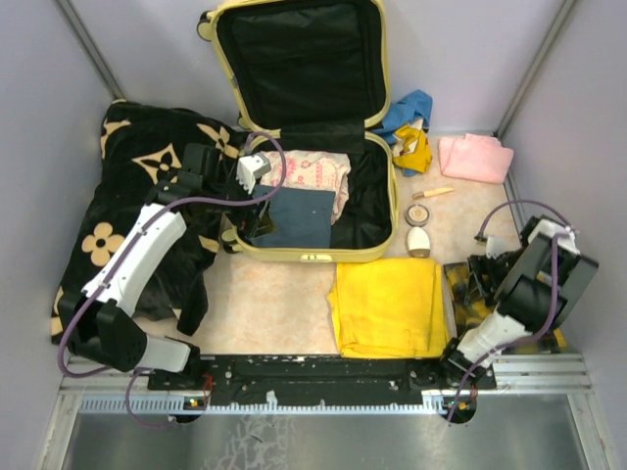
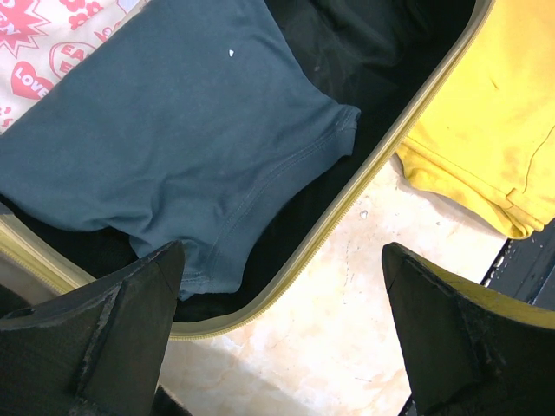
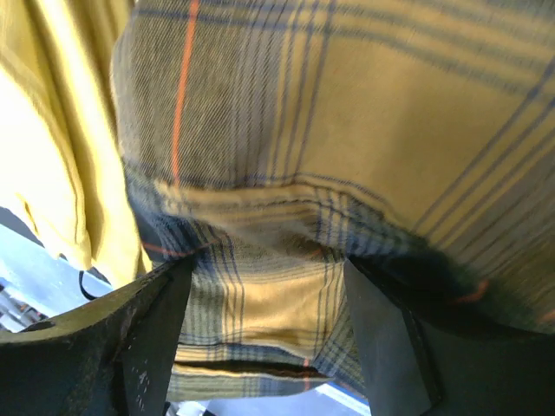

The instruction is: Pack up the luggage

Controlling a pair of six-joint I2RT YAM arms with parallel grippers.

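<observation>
The only readable writing is on the white garment [image 2: 61,48] packed in the luggage [image 1: 294,254]: red hearts and starbursts, one heart printed "LOVE", with the other letters cut off at the edge of the left wrist view. The luggage is a pale-yellow hard-shell suitcase with rounded corners and black lining. It lies open at the back centre of the table, with its lid standing upright against the rear wall and a small black wheel [image 1: 206,22] showing at the lid's upper left corner. A dark blue garment [image 2: 173,139] lies over the white one in the base half. The left gripper [image 2: 282,251] hangs above the suitcase's front zipper rim with its fingers spread wide and nothing between them. On the right side of the table, well apart from the luggage, the right gripper [image 3: 267,264] has its fingers well apart over a yellow plaid cloth [image 3: 347,104]. A folded yellow cloth [image 1: 387,305] lies just in front of the suitcase, and a black blanket with tan flowers [image 1: 127,157] lies to its left.
</observation>
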